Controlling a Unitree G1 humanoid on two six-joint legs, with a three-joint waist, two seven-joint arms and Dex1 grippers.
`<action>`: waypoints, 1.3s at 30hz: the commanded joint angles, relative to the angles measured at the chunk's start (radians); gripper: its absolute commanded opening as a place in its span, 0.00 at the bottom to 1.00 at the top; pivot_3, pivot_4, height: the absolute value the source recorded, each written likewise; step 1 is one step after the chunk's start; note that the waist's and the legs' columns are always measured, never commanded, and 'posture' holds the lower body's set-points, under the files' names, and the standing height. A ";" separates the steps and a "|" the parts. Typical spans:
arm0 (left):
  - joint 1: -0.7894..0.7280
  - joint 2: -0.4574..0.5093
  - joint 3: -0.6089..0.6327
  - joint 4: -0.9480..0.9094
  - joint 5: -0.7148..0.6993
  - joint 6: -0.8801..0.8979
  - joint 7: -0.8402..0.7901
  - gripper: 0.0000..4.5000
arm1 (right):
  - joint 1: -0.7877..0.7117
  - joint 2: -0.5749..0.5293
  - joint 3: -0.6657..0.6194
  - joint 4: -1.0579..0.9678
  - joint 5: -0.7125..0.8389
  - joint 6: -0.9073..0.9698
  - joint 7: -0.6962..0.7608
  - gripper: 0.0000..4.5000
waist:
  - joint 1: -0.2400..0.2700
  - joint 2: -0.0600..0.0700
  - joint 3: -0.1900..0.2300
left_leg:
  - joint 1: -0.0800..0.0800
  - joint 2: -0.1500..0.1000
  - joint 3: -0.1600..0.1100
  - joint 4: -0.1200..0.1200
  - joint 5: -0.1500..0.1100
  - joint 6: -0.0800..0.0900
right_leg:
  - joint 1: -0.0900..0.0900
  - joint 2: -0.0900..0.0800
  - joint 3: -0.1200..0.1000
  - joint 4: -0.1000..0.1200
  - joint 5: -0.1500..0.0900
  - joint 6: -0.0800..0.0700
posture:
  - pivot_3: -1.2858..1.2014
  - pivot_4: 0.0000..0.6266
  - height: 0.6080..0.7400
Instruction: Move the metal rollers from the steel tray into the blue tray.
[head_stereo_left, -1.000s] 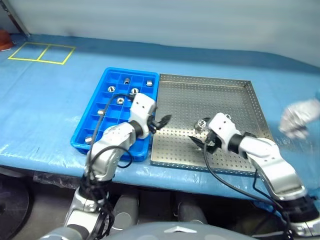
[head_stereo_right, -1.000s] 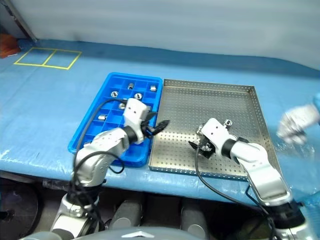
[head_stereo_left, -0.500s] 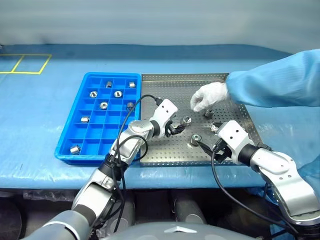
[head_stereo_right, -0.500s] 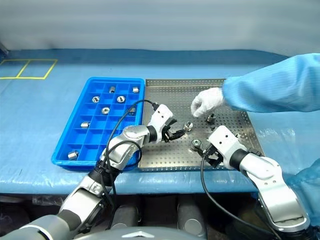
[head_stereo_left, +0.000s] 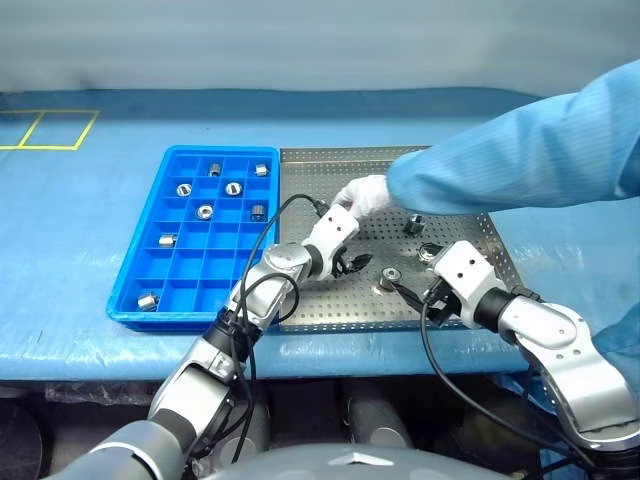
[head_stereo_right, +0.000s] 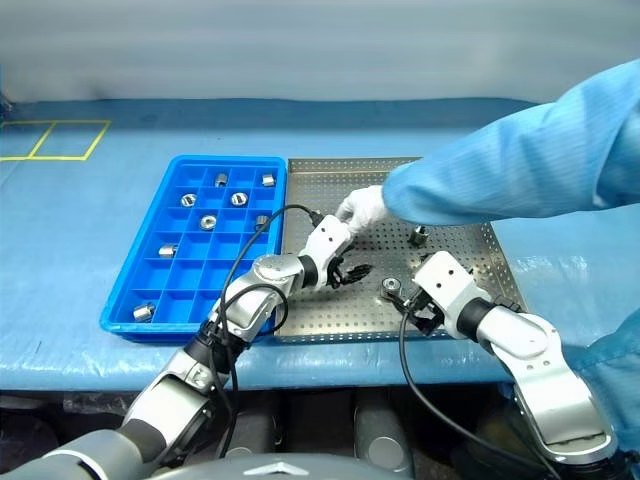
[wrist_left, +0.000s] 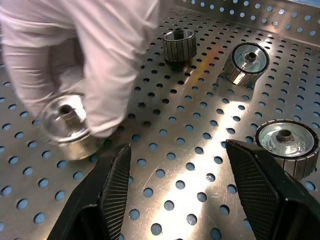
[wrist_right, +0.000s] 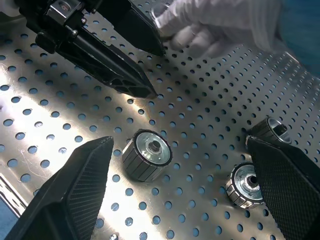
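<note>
The steel tray (head_stereo_left: 460, 170) carries three loose metal rollers (head_stereo_left: 388, 277) (head_stereo_left: 413, 224) (head_stereo_left: 428, 252). A person's gloved hand (head_stereo_left: 362, 195) presses a fourth roller (wrist_left: 67, 127) onto the tray floor, just beyond my left gripper (head_stereo_left: 355, 265). That gripper is open and low over the perforated floor with nothing between its fingers (wrist_left: 117, 185). My right gripper (wrist_right: 180, 150) is wide open near the tray's front edge, with one roller (wrist_right: 147, 159) lying just ahead between its fingertips, untouched. The blue tray (head_stereo_left: 135, 265) lies left of the steel tray with several rollers (head_stereo_left: 204, 211) in its compartments.
The person's blue sleeve (head_stereo_left: 520, 140) reaches over the right and back of the steel tray, above my right arm. Both trays rest on a blue-covered table (head_stereo_left: 80, 200) with yellow tape squares (head_stereo_left: 45, 128) at its far left.
The gloved hand has swung left across the steel tray to my left gripper, taking along the roller that lay ahead of it. My left gripper dropped toward the tray floor. The camera shifted.
</note>
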 joint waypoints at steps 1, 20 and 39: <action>-0.003 -0.003 0.018 -0.037 0.010 -0.015 0.012 0.73 | -0.018 0.000 -0.002 -0.005 -0.006 -0.010 -0.005 1.00 | 0.000 0.000 0.000 | 0.000 0.000 0.000 0.000 0.000 0.000 | 0.000 0.000 0.000 0.000 0.000 0.000 | 0.49 0.24 1.00; -0.050 0.032 0.151 -0.089 0.043 -0.004 0.155 0.73 | -0.038 0.016 0.027 0.015 -0.020 -0.019 -0.005 1.00 | 0.005 0.000 0.000 | 0.002 0.000 0.000 0.002 0.000 0.000 | 0.000 0.000 0.001 0.005 0.000 0.000 | 0.50 0.24 1.00; -0.102 0.153 -0.067 -0.002 0.168 0.181 -0.021 0.73 | -0.032 0.033 0.044 0.020 -0.033 -0.045 -0.013 1.00 | 0.000 0.000 0.000 | 0.002 0.000 0.000 0.002 0.000 0.000 | 0.000 0.001 0.001 0.007 0.000 -0.001 | 0.50 0.24 1.00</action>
